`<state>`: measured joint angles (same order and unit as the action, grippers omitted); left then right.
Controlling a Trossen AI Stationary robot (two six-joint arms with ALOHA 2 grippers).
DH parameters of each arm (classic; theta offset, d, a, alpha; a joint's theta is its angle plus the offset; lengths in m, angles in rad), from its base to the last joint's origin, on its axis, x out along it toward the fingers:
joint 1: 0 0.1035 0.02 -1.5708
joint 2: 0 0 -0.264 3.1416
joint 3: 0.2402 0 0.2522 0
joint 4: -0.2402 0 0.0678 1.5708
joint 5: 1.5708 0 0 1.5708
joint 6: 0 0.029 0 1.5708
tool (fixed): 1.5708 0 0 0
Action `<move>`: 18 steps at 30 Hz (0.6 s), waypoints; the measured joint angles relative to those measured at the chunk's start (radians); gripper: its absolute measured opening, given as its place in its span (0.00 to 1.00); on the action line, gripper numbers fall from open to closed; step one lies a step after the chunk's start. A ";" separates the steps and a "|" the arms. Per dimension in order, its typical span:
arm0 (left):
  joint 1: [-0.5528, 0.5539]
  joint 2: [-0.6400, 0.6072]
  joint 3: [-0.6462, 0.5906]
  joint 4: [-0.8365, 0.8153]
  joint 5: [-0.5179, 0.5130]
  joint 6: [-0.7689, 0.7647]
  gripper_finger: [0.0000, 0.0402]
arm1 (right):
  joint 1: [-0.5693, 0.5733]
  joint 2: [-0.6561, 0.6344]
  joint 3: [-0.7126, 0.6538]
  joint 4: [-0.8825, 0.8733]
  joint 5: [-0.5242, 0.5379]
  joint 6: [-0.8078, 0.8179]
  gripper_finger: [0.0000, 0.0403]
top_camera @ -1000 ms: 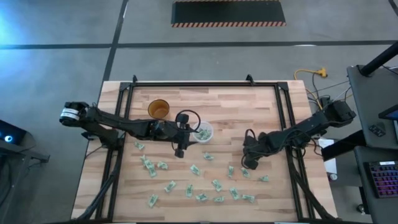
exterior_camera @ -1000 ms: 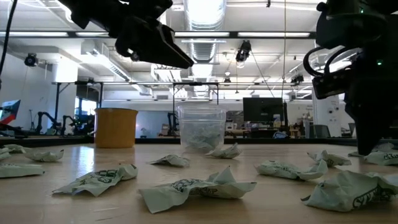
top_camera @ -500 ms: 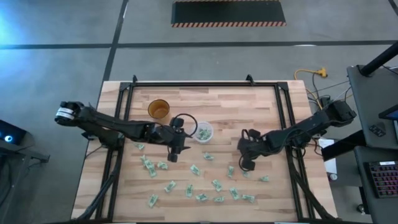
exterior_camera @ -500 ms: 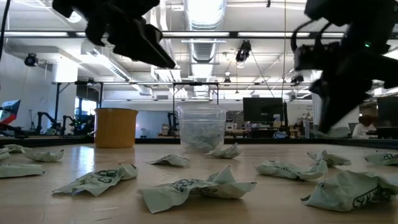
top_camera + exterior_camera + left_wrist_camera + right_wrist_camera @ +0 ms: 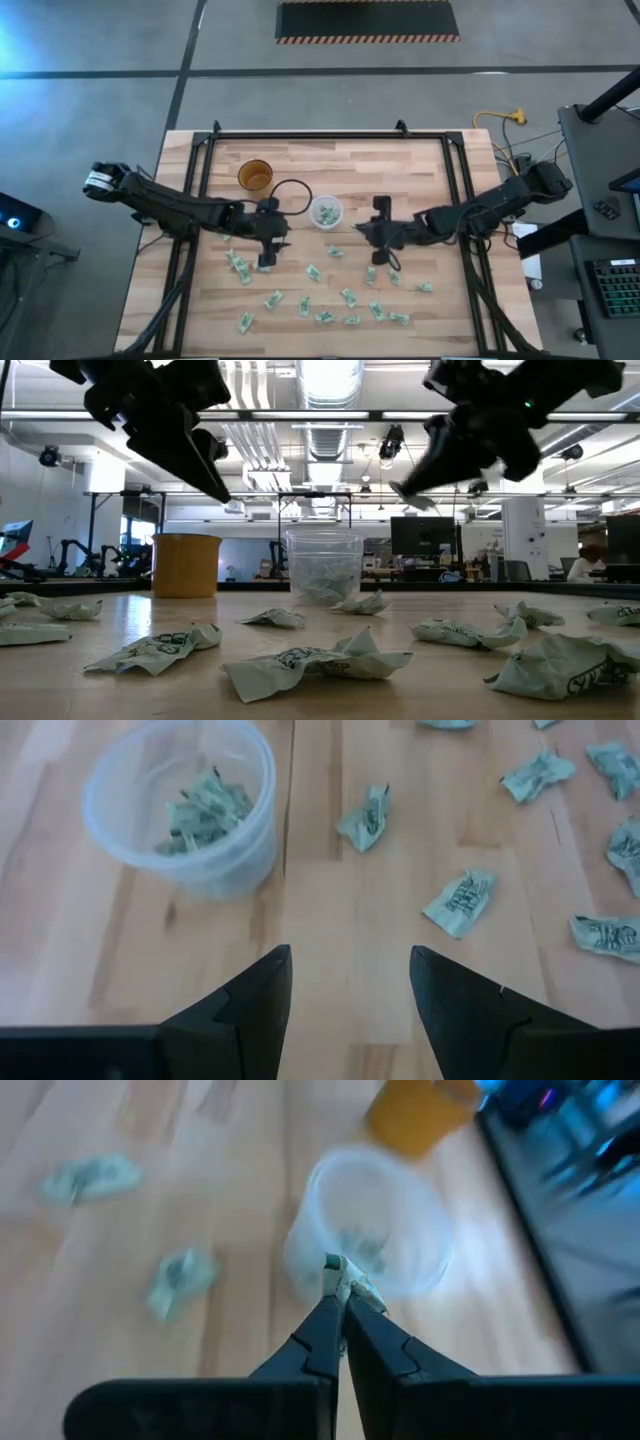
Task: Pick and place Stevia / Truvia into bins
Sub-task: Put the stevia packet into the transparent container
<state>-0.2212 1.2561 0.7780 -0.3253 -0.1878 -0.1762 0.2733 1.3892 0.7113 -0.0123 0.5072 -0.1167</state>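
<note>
Right hand (image 5: 338, 1292) pinches 1 sachet (image 5: 352, 1283) near cup (image 5: 372, 1220); left hand (image 5: 350, 982) gapes empty.

The work surface is a light butcher-block wooden table (image 5: 330, 160) bounded by a black metal frame (image 5: 330, 134). It stands on a grey concrete floor (image 5: 90, 120) crossed by dark seam lines. At 12 o'clock from the table lies a black floor mat (image 5: 367, 20) with a hazard-striped border. At 2 o'clock, a yellow cable (image 5: 497, 119) rests on the floor. At 3 o'clock stands a dark desk (image 5: 595, 180) carrying a keyboard (image 5: 612, 288). In the low view, the room behind is an open workshop: white ceiling ductwork (image 5: 330, 435), long strip lights (image 5: 330, 416), a dark monitor (image 5: 424, 537) and a white column (image 5: 520, 540).
</note>
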 joint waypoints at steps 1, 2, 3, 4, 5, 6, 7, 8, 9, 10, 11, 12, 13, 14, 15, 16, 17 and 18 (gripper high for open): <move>-0.003 0.005 0.000 -0.001 0.000 -0.016 0.47 | -0.009 0.000 0.000 0.028 0.000 -0.031 0.02; -0.005 0.012 0.000 0.003 0.001 -0.029 0.47 | -0.019 0.000 0.000 0.054 0.000 -0.058 0.02; -0.008 0.017 0.000 0.001 0.001 -0.044 0.47 | -0.030 0.000 0.000 0.082 0.000 -0.082 0.02; -0.011 0.023 0.000 -0.002 0.001 -0.057 0.47 | -0.041 0.001 0.000 0.103 -0.006 -0.101 0.02; -0.014 0.031 0.000 0.001 0.000 -0.074 0.47 | -0.053 0.003 0.000 0.120 -0.011 -0.118 0.02; -0.016 0.037 0.000 0.002 0.001 -0.088 0.47 | -0.065 0.003 0.000 0.132 -0.014 -0.131 0.02; -0.018 0.045 0.000 0.000 0.001 -0.105 0.47 | -0.078 0.004 0.000 0.142 -0.016 -0.144 0.02; -0.020 0.054 0.000 0.000 0.001 -0.120 0.47 | -0.093 0.005 0.000 0.154 -0.030 -0.155 0.02; -0.021 0.061 0.000 0.000 0.001 -0.134 0.47 | -0.110 0.012 0.000 0.173 -0.053 -0.165 0.02; -0.023 0.066 0.000 0.000 0.001 -0.144 0.47 | -0.129 0.017 0.000 0.191 -0.088 -0.176 0.02; -0.024 0.069 0.000 0.000 0.001 -0.158 0.47 | -0.148 0.024 -0.001 0.205 -0.126 -0.185 0.02; -0.025 0.074 0.000 0.001 0.001 -0.165 0.47 | -0.168 0.036 -0.001 0.232 -0.169 -0.195 0.02; -0.026 0.078 0.000 0.002 0.001 -0.177 0.47 | -0.187 0.051 -0.001 0.271 -0.210 -0.203 0.02; -0.027 0.079 0.000 0.000 0.002 -0.184 0.47 | -0.205 0.064 0.000 0.301 -0.245 -0.207 0.02; -0.030 0.080 0.000 -0.004 0.003 -0.187 0.47 | -0.224 0.082 -0.001 0.329 -0.274 -0.214 0.02; -0.032 0.080 0.000 0.000 0.002 -0.187 0.47 | -0.239 0.101 -0.001 0.359 -0.296 -0.220 0.02; -0.035 0.079 0.000 0.004 0.003 -0.187 0.47 | -0.255 0.118 0.000 0.383 -0.314 -0.223 0.02; -0.039 0.079 0.000 0.002 0.003 -0.188 0.47 | -0.269 0.135 0.000 0.397 -0.327 -0.224 0.02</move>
<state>-0.2599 1.3354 0.7780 -0.3234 -0.1852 -0.3637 0.0040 1.5239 0.7109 0.3844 0.1801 -0.3408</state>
